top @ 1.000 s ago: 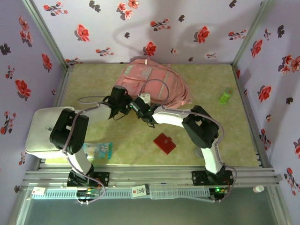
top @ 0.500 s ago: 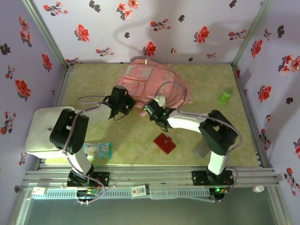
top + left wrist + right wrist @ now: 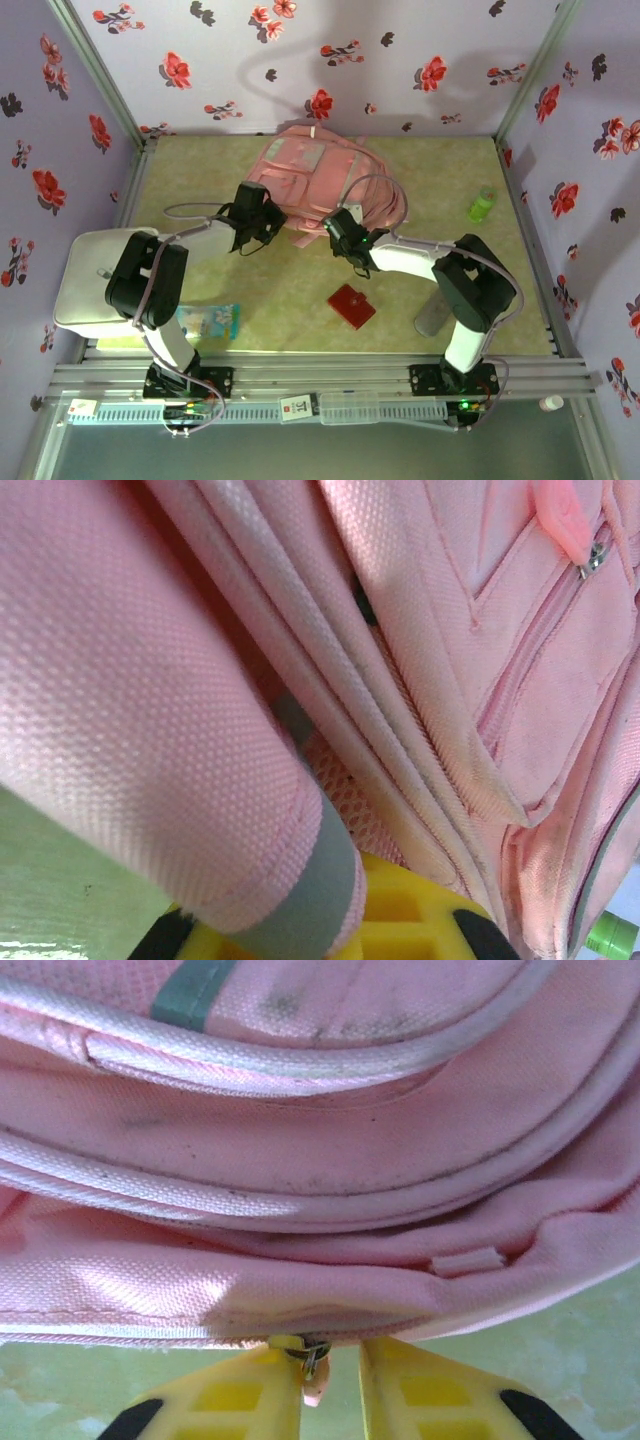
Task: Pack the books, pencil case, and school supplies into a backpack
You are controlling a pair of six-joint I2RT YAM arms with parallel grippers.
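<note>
In the top view, the backpack (image 3: 322,172) lies at the far middle of the table, with the left gripper (image 3: 272,220) and right gripper (image 3: 333,220) at its near edge. The red square piece (image 3: 351,306) and a plastic packet (image 3: 212,320) lie unpacked, so opening the bag seems to be the step in hand. The left wrist view shows the left jaws clamped together on a grey-trimmed fold of the bag. The right wrist view shows the right fingers (image 3: 250,1392) slightly apart around the zip pull (image 3: 312,1362), so the next move probably calls for pinching it and drawing it along.

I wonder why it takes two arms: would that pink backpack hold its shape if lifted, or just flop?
Probably floppy: the backpack lies slumped, and its fabric folds in soft creases in the left wrist view. It likely drags rather than slides when pushed, since the woven cloth looks rough.
</note>
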